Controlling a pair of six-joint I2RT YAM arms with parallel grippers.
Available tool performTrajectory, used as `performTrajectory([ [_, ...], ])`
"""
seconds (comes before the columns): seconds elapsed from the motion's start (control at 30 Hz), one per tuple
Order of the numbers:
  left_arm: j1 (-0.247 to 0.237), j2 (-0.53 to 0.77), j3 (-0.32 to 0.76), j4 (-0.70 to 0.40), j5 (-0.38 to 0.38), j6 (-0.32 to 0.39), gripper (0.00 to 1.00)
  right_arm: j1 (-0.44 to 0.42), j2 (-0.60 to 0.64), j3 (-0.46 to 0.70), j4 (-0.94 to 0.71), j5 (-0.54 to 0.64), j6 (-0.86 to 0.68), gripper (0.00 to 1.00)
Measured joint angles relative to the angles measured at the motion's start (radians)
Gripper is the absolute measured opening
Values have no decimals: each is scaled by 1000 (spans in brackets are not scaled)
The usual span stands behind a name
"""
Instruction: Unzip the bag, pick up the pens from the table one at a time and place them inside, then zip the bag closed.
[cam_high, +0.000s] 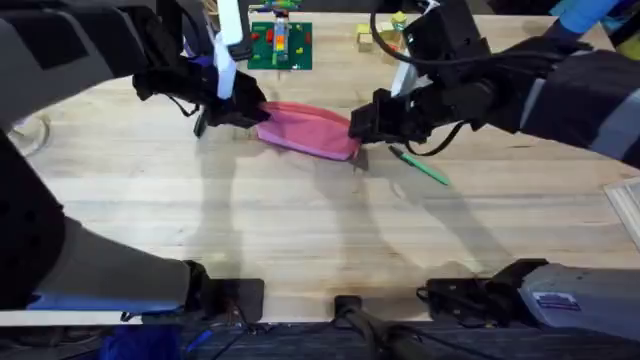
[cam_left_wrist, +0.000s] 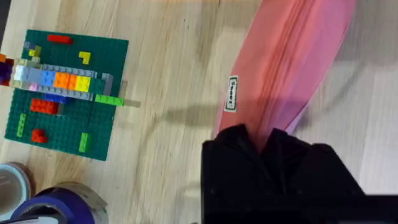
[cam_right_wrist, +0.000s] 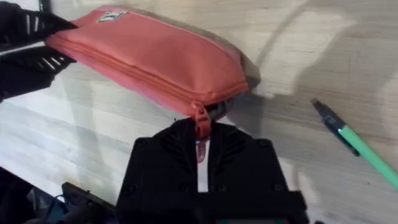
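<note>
The pink-red bag (cam_high: 305, 130) lies across the middle of the table (cam_high: 300, 230), and its zipper line looks closed. My left gripper (cam_high: 250, 112) is shut on the bag's left end, where black fingers (cam_left_wrist: 236, 149) pinch the fabric (cam_left_wrist: 292, 62). My right gripper (cam_high: 360, 126) is at the bag's right end, closing on the red zipper pull (cam_right_wrist: 200, 118) at the tip of the bag (cam_right_wrist: 155, 56). A green pen (cam_high: 420, 167) with a dark tip lies on the wood just right of the bag, also seen as the green pen (cam_right_wrist: 364, 152) beside my right gripper.
A green baseplate (cam_high: 280, 45) with coloured bricks sits behind the bag, and shows close by as the baseplate (cam_left_wrist: 62, 93). Yellow blocks (cam_high: 375, 38) stand at the back. Tape rolls (cam_left_wrist: 56, 202) lie near the left arm. A clear container's edge (cam_high: 625, 205) is at the right.
</note>
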Motion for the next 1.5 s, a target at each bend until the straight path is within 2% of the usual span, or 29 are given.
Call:
performTrajectory([
  [0.43,0,0,0,0,0,0,42,-1,-12,0,10,10,0,51],
  [0.83,16,0,0,7,-27,0,42,-1,-11,0,132,-47,4,30],
  [1.27,16,0,0,7,-26,0,42,-18,-12,2,122,-67,0,33],
  [1.5,15,0,0,4,-25,0,42,-25,-12,89,23,-64,-28,33],
])
